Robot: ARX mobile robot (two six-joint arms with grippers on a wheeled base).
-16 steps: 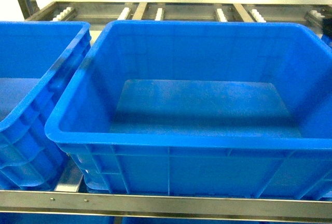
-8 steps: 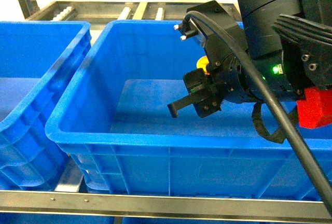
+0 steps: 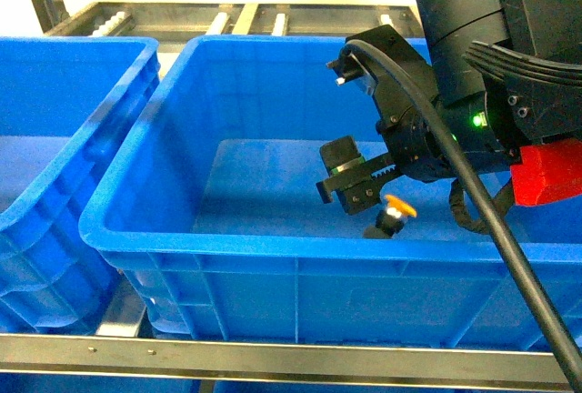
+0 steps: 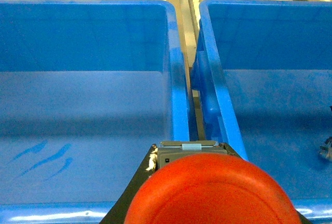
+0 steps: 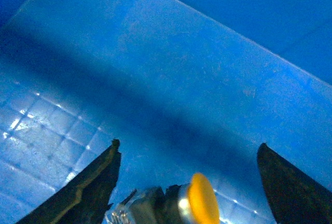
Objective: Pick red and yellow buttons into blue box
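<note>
Blue box (image 3: 273, 238) interior, no legible writing; yellow button (image 3: 393, 212) below open right hand (image 3: 350, 195).

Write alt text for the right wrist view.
A yellow button on its switch block lies loose at the bottom edge, between the right gripper's two dark, spread fingers, neither touching it. Behind them is the blue box's gridded floor and smooth inner wall.

Place: warehouse or factory line | blue crates (image 3: 300, 256) | metal roller rack (image 3: 273, 18)
</note>
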